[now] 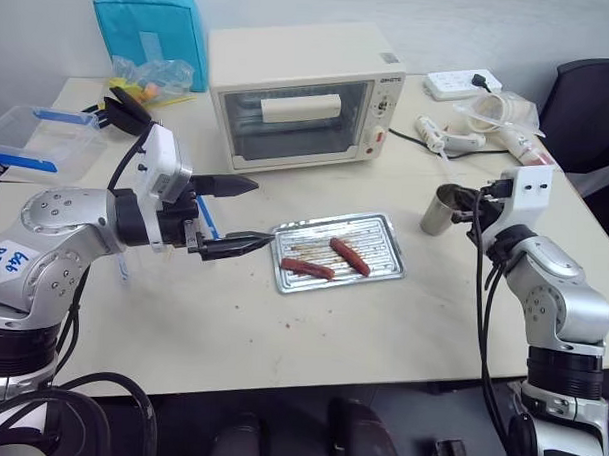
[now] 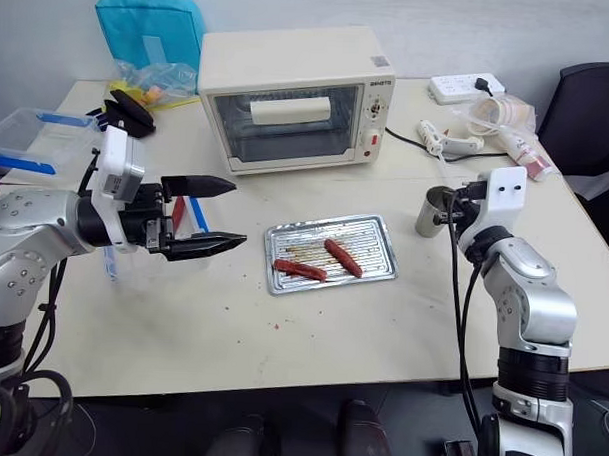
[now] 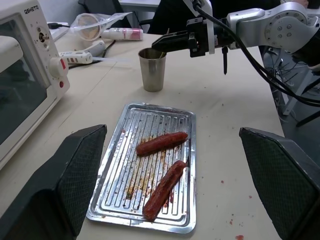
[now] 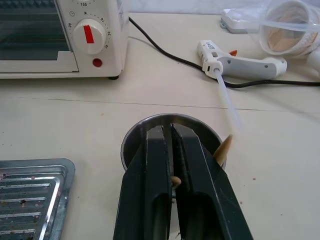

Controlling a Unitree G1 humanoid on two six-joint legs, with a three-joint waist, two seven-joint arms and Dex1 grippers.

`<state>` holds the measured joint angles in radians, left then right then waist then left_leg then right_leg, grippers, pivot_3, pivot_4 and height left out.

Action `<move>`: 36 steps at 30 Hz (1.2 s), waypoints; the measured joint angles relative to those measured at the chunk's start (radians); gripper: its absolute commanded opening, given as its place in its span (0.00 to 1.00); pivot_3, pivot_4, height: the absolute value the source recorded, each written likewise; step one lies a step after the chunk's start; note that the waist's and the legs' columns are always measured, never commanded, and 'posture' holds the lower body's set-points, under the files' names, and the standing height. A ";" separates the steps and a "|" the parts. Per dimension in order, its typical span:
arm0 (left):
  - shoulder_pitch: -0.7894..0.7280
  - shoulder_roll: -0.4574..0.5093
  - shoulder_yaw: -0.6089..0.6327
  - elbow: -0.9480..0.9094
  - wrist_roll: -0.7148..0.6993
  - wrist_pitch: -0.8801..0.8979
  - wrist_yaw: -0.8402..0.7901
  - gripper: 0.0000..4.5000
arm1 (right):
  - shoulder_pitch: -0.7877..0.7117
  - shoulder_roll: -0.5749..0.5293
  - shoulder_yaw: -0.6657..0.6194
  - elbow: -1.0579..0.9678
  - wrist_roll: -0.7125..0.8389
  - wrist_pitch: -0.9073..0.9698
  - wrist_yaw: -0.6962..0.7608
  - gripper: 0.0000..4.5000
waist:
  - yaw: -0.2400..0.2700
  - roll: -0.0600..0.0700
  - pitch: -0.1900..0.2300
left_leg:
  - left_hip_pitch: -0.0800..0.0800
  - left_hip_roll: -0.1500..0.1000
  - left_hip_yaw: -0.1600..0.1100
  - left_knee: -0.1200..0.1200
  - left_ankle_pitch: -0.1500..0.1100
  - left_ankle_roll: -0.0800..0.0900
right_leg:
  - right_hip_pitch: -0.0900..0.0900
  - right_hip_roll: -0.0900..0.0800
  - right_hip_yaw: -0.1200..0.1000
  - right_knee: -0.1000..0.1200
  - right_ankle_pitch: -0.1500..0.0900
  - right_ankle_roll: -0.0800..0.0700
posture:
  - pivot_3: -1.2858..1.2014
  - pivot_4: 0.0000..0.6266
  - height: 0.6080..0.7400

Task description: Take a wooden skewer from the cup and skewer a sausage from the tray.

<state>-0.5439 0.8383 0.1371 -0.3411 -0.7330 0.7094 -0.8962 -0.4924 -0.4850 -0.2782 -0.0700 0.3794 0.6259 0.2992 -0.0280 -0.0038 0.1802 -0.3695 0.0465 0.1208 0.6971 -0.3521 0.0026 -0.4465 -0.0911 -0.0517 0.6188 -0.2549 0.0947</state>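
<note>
R pincer [image 4: 171,150] is over the steel cup [image 4: 136,137], fingers pressed together on what looks like a wooden skewer [image 4: 175,181] end. A second stick [image 4: 223,148] leans on the rim just to the side. L pincer [image 1: 247,212] hangs wide apart, nothing in it, near the tray [image 1: 384,226] edge. Two sausages [image 1: 307,268] lie in the tray, well off to my L from the cup. Skewer: light, stiff but snaps easy, thin and slippery, so hold near the blunt end and pull straight. Sausage looks soft and greasy, may roll.

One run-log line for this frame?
right tool: shut on wooden skewer at cup | left tool: open beside tray | sausages: unskewered
</note>
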 measured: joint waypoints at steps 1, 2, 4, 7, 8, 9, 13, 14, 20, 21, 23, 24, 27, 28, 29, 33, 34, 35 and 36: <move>0.000 -0.001 0.000 0.001 0.002 0.000 0.000 1.00 | -0.005 0.000 0.000 0.000 -0.002 0.000 0.001 0.00 | 0.000 0.000 0.000 | 0.000 0.000 0.000 0.000 0.000 0.000 | 0.000 0.000 0.000 0.000 0.000 0.000 | 0.52 0.24 1.00; 0.000 -0.003 0.000 0.001 0.005 0.000 0.000 1.00 | -0.011 0.000 0.000 0.001 -0.003 0.000 0.002 0.00 | 0.000 0.000 0.000 | 0.000 0.000 0.000 0.000 0.000 0.000 | 0.000 0.000 0.000 0.000 0.000 0.000 | 0.52 0.24 1.00; 0.000 -0.009 -0.001 0.002 0.011 0.000 0.000 1.00 | -0.022 0.000 0.000 0.002 -0.003 0.000 0.003 0.00 | -0.001 0.000 0.000 | 0.000 0.000 0.000 0.000 0.000 0.000 | 0.000 0.000 0.000 0.000 0.000 0.000 | 0.52 0.24 1.00; -0.001 -0.014 -0.003 0.005 0.021 -0.002 -0.002 1.00 | -0.039 -0.001 0.000 0.001 -0.002 0.003 0.014 0.00 | 0.000 0.000 0.000 | 0.000 0.000 0.000 0.000 0.000 0.000 | 0.000 0.000 0.000 0.000 0.000 0.000 | 0.52 0.24 1.00; -0.001 -0.015 -0.003 0.005 0.025 -0.003 -0.003 1.00 | -0.041 -0.003 0.001 0.000 -0.002 0.007 0.018 0.00 | 0.000 0.000 0.000 | 0.000 0.000 0.000 0.000 0.000 0.000 | 0.000 0.000 0.000 0.000 0.000 0.000 | 0.52 0.24 1.00; -0.001 -0.016 -0.004 0.007 0.029 -0.004 -0.005 1.00 | -0.044 -0.012 0.003 0.000 0.000 0.015 0.026 0.00 | 0.000 0.000 0.000 | 0.000 0.000 0.000 0.000 0.000 0.000 | 0.000 0.000 0.000 0.000 0.000 0.000 | 0.52 0.24 1.00; -0.003 -0.025 -0.008 0.011 0.036 -0.017 -0.016 1.00 | -0.094 -0.075 0.002 -0.008 0.032 0.088 0.066 0.00 | 0.000 0.000 0.000 | 0.000 0.000 0.000 0.000 0.000 0.000 | 0.000 -0.001 0.000 0.000 0.000 0.000 | 0.52 0.24 1.00; -0.007 -0.033 -0.012 0.015 0.038 -0.023 -0.017 1.00 | -0.119 -0.104 -0.004 -0.010 0.053 0.125 0.083 0.00 | 0.000 0.000 0.000 | 0.000 0.000 0.000 0.000 0.000 0.000 | 0.000 -0.001 0.000 0.000 0.000 0.000 | 0.52 0.24 1.00; -0.025 -0.054 -0.028 0.039 0.053 -0.049 -0.023 1.00 | -0.250 -0.285 -0.042 -0.014 0.148 0.269 0.191 0.00 | 0.001 0.000 0.000 | -0.001 0.000 0.000 0.000 0.000 0.001 | 0.000 0.000 -0.001 -0.001 0.000 0.000 | 0.52 0.24 1.00; -0.025 -0.059 -0.030 0.041 0.057 -0.055 -0.023 1.00 | -0.280 -0.302 -0.046 0.001 0.167 0.302 0.207 0.00 | 0.001 0.000 0.000 | -0.001 0.000 0.000 0.000 0.000 0.001 | 0.000 0.000 -0.001 -0.002 0.000 0.000 | 0.52 0.24 1.00; -0.035 -0.084 -0.033 0.042 0.063 -0.068 -0.020 1.00 | -0.345 -0.311 -0.059 0.025 0.230 0.404 0.223 0.00 | -0.001 -0.001 0.000 | 0.000 0.000 0.001 0.000 0.000 0.001 | 0.000 -0.001 0.000 -0.005 0.000 0.001 | 0.52 0.24 1.00; -0.040 -0.095 -0.038 0.041 0.064 -0.072 -0.017 1.00 | -0.384 -0.311 -0.072 0.039 0.277 0.479 0.233 0.00 | -0.003 -0.001 0.000 | 0.000 0.000 0.001 0.000 0.000 0.002 | 0.000 -0.001 0.000 -0.005 0.001 0.001 | 0.52 0.24 1.00; -0.038 -0.102 -0.039 0.033 0.065 -0.076 -0.014 1.00 | -0.487 -0.288 -0.133 0.052 0.441 0.702 0.257 0.00 | -0.002 -0.001 0.000 | 0.000 0.001 0.000 0.000 0.000 0.001 | 0.000 0.000 -0.001 -0.001 0.000 0.001 | 0.52 0.24 1.00; -0.034 -0.101 -0.039 0.021 0.065 -0.075 -0.014 1.00 | -0.520 -0.260 -0.165 0.064 0.488 0.779 0.254 0.00 | -0.001 -0.001 0.000 | 0.000 0.002 0.000 0.000 0.000 0.001 | 0.000 0.000 -0.001 -0.001 0.000 0.000 | 0.52 0.24 1.00; -0.027 -0.099 -0.038 -0.003 0.062 -0.070 -0.014 1.00 | -0.545 -0.219 -0.201 0.078 0.536 0.854 0.245 0.00 | -0.002 -0.001 0.000 | -0.001 0.001 0.000 0.000 0.000 0.001 | 0.000 -0.001 -0.001 -0.001 0.000 0.000 | 0.52 0.24 1.00; -0.016 -0.102 -0.032 -0.091 0.025 -0.040 0.012 1.00 | -0.564 -0.065 -0.253 0.161 0.726 0.979 0.113 0.00 | 0.000 -0.001 0.000 | -0.001 0.001 0.000 0.000 0.000 0.003 | 0.000 -0.004 0.000 0.000 0.001 0.001 | 0.52 0.24 1.00; -0.012 -0.110 -0.024 -0.109 0.016 -0.028 0.032 1.00 | -0.563 -0.023 -0.260 0.188 0.782 0.983 0.056 0.00 | 0.000 -0.001 0.000 | -0.001 0.001 0.000 0.000 0.001 0.003 | 0.000 -0.005 0.000 0.000 0.001 0.002 | 0.52 0.24 1.00; -0.010 -0.119 -0.019 -0.128 0.003 -0.018 0.054 1.00 | -0.562 0.017 -0.270 0.211 0.842 0.983 -0.006 0.00 | 0.000 -0.001 0.000 | -0.002 0.001 0.000 0.000 0.001 0.003 | 0.000 -0.005 0.000 0.000 0.001 0.002 | 0.52 0.24 1.00; -0.008 -0.124 -0.018 -0.141 -0.005 -0.010 0.071 1.00 | -0.562 0.043 -0.280 0.228 0.888 0.983 -0.056 0.00 | 0.000 -0.001 0.000 | -0.002 0.001 0.000 0.000 0.001 0.003 | 0.000 -0.005 0.000 0.000 0.001 0.002 | 0.52 0.24 1.00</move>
<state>-0.5520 0.7147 0.1193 -0.4821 -0.7382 0.6995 -0.8251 -1.0548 -0.4418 -0.5580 0.1580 1.2674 1.6090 0.2428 -0.0280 -0.0046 0.1805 -0.3712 0.0472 0.1208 0.6971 -0.3513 0.0060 -0.4467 -0.0959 -0.0521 0.6187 -0.2537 0.0968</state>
